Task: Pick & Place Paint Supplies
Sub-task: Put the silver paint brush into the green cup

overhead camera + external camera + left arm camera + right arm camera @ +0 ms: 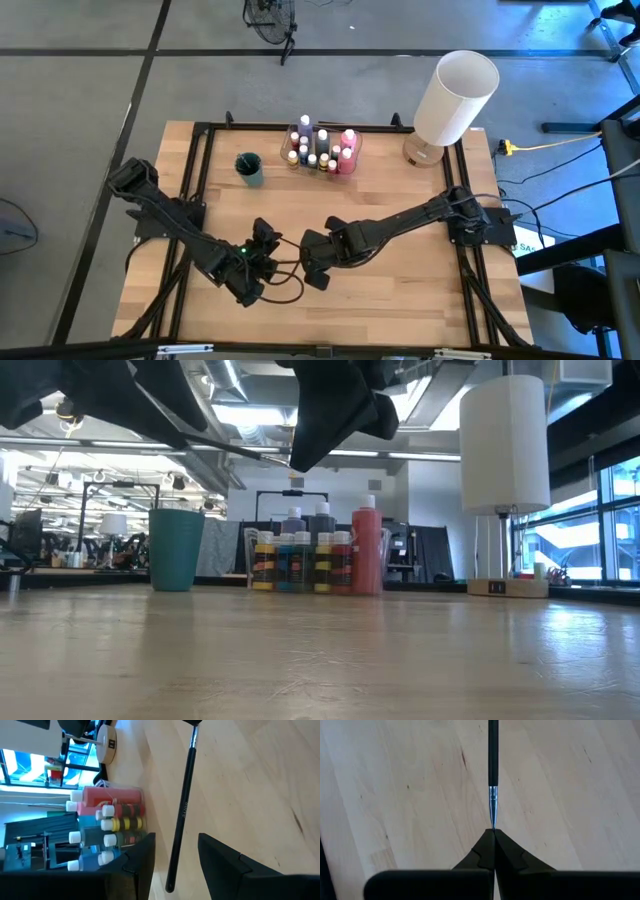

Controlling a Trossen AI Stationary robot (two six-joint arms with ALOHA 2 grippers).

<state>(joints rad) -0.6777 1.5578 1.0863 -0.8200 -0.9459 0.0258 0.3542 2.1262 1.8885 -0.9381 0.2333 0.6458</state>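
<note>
Right wrist view shows the matter plainly: the right gripper (pixel 493 836), its two dark fingers pressed together, pinches the silvery ferrule end of a thin black-handled paintbrush (pixel 493 755), whose long handle runs straight out ahead of the fingertips, over the pale wooden desk (pixel 395 795).

In the left wrist view the same brush lies with its far end in the gap between the left gripper's (pixel 176 851) half-spread fingers; whether they touch it I cannot tell. So the brush's long axis spans from one claw to the other, but only the right one plainly holds it.

From above, the two grippers meet near the middle of the desk, toward its near edge, the left arm reaching in from the left edge, the right from the right.

The brush is slim, straight and glossy, with pale lettering on the handle.

The teal cup (pixel 249 168) and the clear plastic box of small paint bottles (pixel 322 148) stand close together, by the far edge.
</note>
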